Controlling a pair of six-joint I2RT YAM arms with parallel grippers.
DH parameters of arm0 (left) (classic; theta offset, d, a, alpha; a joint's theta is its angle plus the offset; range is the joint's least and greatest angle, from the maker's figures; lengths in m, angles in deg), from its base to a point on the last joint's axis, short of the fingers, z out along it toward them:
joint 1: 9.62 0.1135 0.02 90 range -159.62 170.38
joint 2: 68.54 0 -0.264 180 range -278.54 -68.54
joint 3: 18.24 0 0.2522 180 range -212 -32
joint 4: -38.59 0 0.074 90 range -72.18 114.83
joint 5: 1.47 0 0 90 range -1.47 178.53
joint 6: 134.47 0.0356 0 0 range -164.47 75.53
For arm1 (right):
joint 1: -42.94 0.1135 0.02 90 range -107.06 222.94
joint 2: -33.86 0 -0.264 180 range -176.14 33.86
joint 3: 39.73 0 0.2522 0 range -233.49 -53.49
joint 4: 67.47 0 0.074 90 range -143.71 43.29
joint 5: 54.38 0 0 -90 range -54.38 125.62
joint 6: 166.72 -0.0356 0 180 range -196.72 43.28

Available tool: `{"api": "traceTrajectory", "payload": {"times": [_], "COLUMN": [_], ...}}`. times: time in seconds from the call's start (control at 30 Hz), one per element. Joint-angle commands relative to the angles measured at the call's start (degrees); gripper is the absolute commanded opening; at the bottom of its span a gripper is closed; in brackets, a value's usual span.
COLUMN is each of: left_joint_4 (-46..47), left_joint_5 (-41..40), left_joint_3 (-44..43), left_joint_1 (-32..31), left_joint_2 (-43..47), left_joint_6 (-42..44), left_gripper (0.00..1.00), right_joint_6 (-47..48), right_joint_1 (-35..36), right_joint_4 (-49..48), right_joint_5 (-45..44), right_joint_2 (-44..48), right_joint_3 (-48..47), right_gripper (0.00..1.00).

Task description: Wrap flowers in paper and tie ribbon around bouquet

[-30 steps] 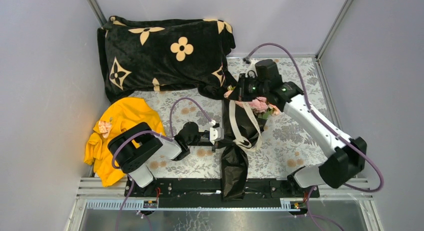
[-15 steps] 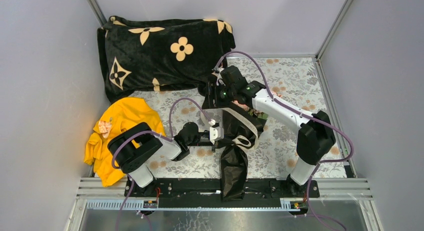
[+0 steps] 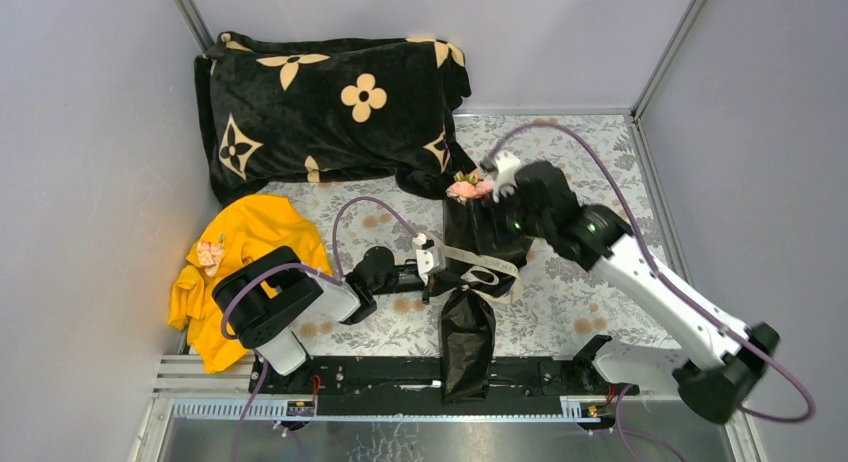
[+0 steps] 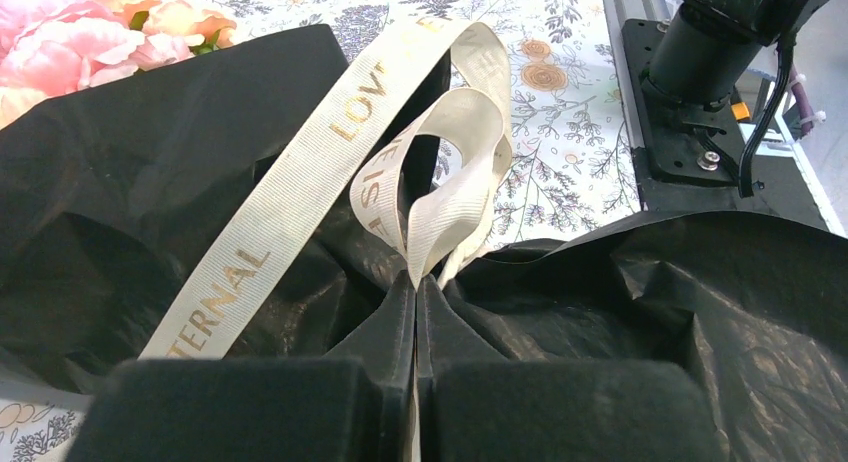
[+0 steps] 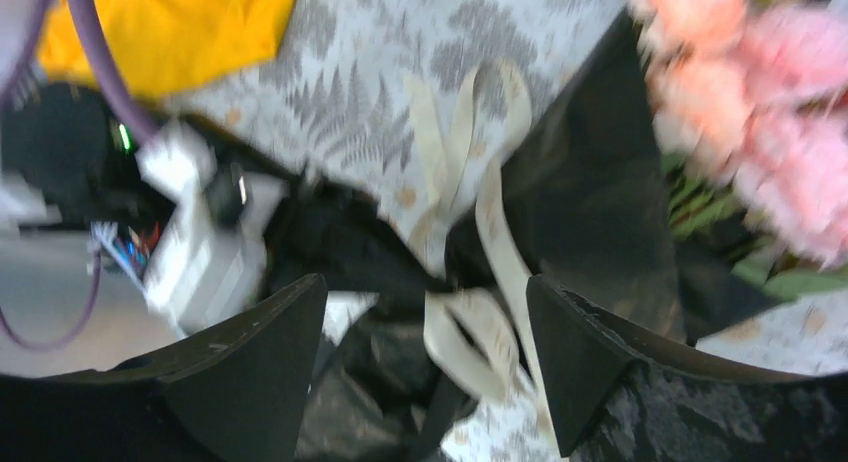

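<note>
Lying mid-counter, the bouquet is pointing its flowers away. The left pincer is clenching the ribbon at the paper waist, and the right pincer is hovering released. The ribbon is looking floppy and slick, the paper thin and tearable, so a flat tail seems the best hold.

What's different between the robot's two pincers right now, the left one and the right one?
The left pincer is shut, pinching the ribbon where the black paper gathers; the right pincer stands wide open, holding nothing. The left pincer lies low at the paper's pinched middle; the right pincer hangs above it, near the pink flowers. Both have black fingers and face the same wrapped bunch.
</note>
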State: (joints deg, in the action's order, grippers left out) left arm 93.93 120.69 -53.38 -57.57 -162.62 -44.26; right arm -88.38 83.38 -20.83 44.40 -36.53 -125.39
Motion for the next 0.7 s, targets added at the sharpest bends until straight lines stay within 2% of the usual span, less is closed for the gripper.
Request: {"api": "traceTrajectory", "payload": {"times": [0.0, 0.1, 0.3, 0.43, 0.53, 0.6, 0.67], "left_joint_4": [2.79, 2.66, 2.20, 2.27, 2.24, 2.27, 2.26], "left_joint_5": [-1.61, -1.50, -1.57, -1.31, -1.31, -1.26, -1.18], "left_joint_3": [0.31, 0.12, 0.03, -0.05, -0.14, -0.15, -0.19], "left_joint_1": [0.13, 0.19, 0.12, 0.09, 0.10, 0.08, 0.07], "left_joint_2": [1.06, 0.99, 0.99, 0.88, 0.69, 0.59, 0.48], "left_joint_6": [-1.75, -1.47, -1.30, -1.35, -1.31, -1.26, -1.26], "left_gripper": [0.00, 0.00, 0.00, 0.00, 0.00, 0.00, 0.00], "right_joint_6": [2.96, 0.19, -3.73, -3.70, -2.93, -2.72, -2.51], "right_joint_1": [-0.03, -0.08, 0.05, 0.03, -0.03, -0.01, 0.07], "right_joint_4": [-0.54, -4.73, -7.29, -8.33, -9.09, -10.65, -11.55], "right_joint_5": [9.92, 10.43, 7.53, 2.40, 2.14, 3.60, 4.96], "right_joint_2": [8.14, 12.11, 11.55, 11.43, 9.92, 8.87, 7.81], "right_joint_3": [14.40, 22.80, 27.74, 28.85, 28.89, 28.96, 28.43], "right_gripper": [0.76, 0.65, 0.70, 0.74, 0.74, 0.69, 0.57]}}
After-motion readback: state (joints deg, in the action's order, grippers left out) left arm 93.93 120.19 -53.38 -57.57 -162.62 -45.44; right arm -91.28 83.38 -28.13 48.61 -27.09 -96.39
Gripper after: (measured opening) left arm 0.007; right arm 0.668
